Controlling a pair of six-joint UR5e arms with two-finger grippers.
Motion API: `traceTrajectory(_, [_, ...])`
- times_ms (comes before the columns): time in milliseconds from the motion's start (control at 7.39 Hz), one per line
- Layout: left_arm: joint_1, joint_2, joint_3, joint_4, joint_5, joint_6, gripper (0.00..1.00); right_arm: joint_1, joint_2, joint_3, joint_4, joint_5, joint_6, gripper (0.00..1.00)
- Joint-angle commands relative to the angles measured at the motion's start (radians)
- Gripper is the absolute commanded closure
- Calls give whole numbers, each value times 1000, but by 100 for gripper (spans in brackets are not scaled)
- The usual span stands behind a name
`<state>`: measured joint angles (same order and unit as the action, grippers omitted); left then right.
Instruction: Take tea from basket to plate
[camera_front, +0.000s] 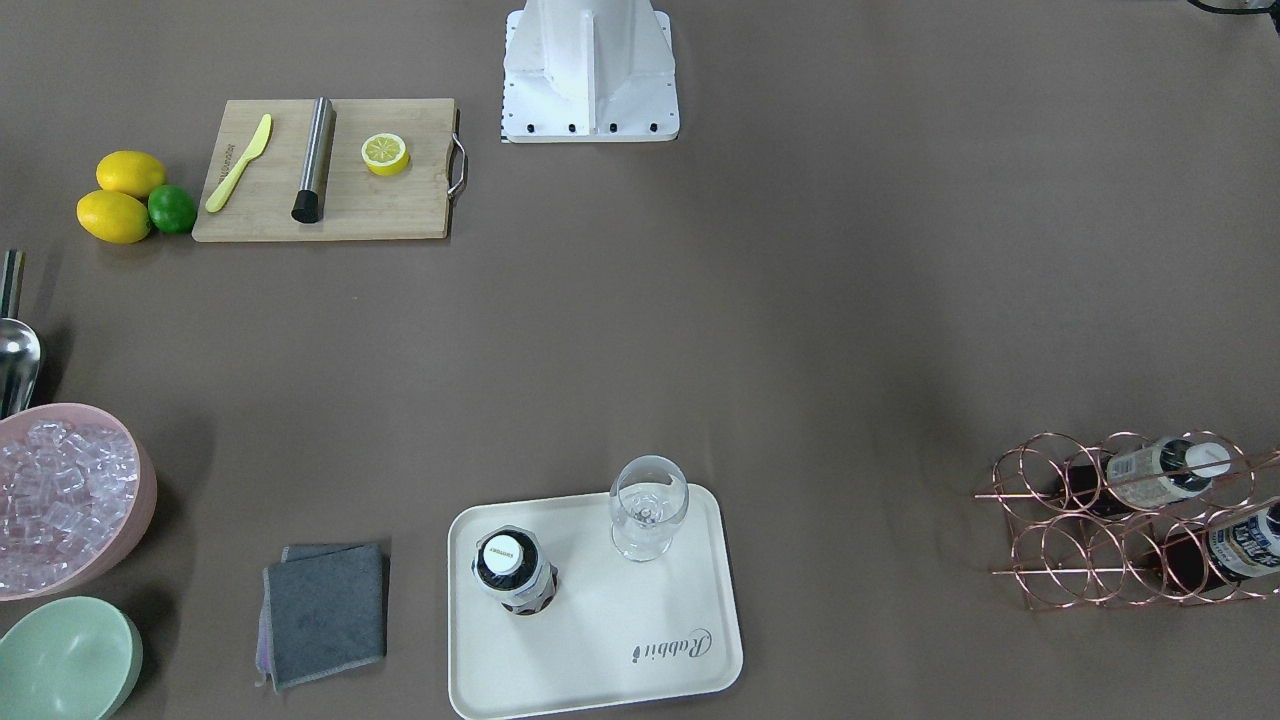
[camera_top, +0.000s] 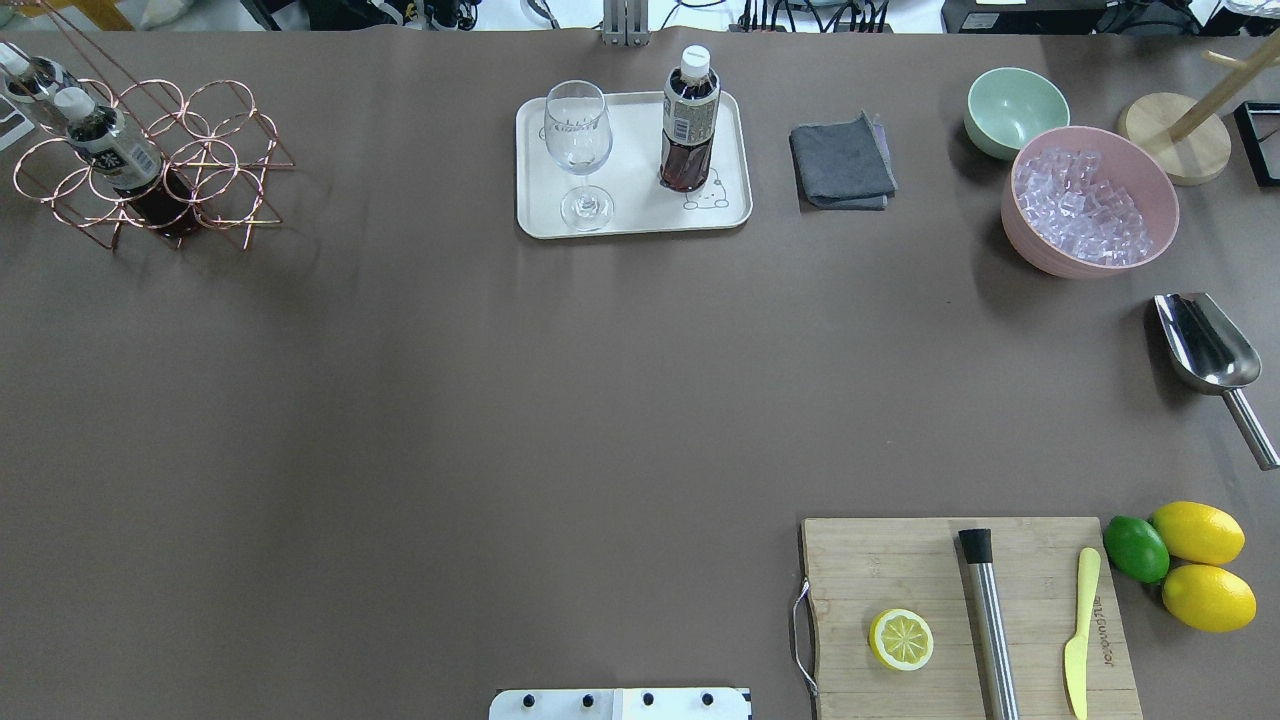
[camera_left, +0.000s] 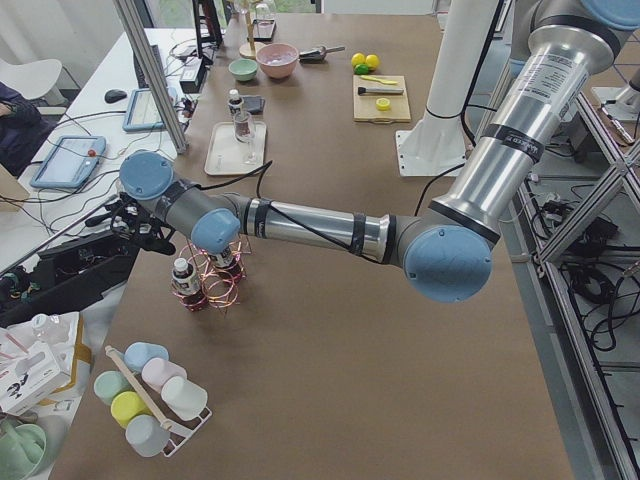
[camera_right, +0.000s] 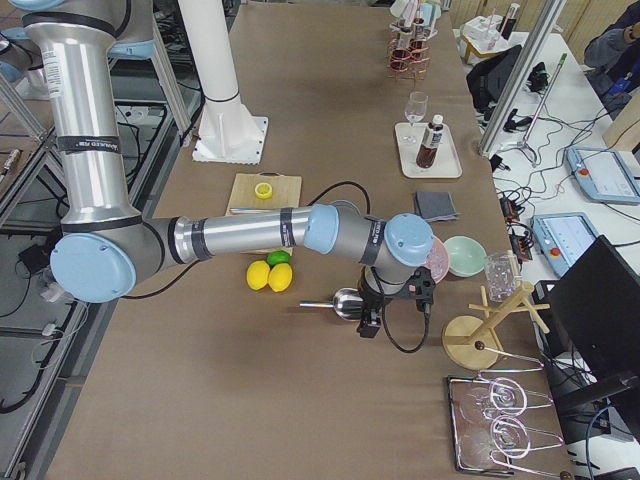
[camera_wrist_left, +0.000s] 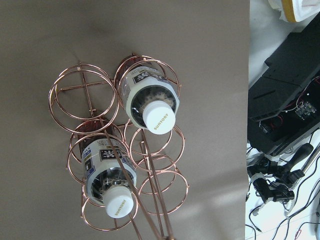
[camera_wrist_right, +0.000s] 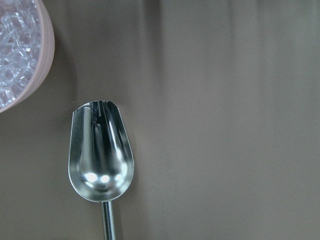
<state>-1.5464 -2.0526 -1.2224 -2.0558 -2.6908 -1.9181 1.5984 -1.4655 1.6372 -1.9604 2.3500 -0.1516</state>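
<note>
One tea bottle (camera_front: 513, 570) stands upright on the cream plate (camera_front: 610, 650), next to a clear glass (camera_front: 648, 505); the bottle also shows in the overhead view (camera_top: 688, 120). Two more tea bottles (camera_wrist_left: 150, 102) (camera_wrist_left: 107, 180) lie in the copper wire basket (camera_top: 215, 150) at the table's left end. My left gripper (camera_left: 128, 222) shows only in the exterior left view, hovering just beyond the basket (camera_left: 212, 282); I cannot tell if it is open. My right gripper (camera_right: 372, 318) shows only in the exterior right view, above the metal scoop (camera_right: 345, 300); it is open.
A pink bowl of ice (camera_top: 1090, 205), a mint bowl (camera_top: 1012, 108), a grey cloth (camera_top: 842, 162) and the scoop (camera_top: 1205, 345) are at the right. A cutting board (camera_top: 965, 620) holds a lemon half, a muddler and a knife. Lemons and a lime (camera_top: 1185, 560) lie beside it.
</note>
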Motion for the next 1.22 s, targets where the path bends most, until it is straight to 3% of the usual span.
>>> traceTrajectory(0, [-14, 92, -78, -10, -1, 115, 3, 0, 2, 3, 0, -1, 1, 1])
traceTrajectory(406, [-27, 230, -198, -10, 2, 310, 3, 0, 5, 4, 0, 0, 3, 1])
traceTrajectory(541, [-12, 273, -230, -9, 20, 452, 3, 0, 8, 6, 0, 2, 3, 1])
traceTrajectory(1082, [130, 455, -316, -12, 227, 937, 3, 0, 13, 7, 0, 2, 1, 1])
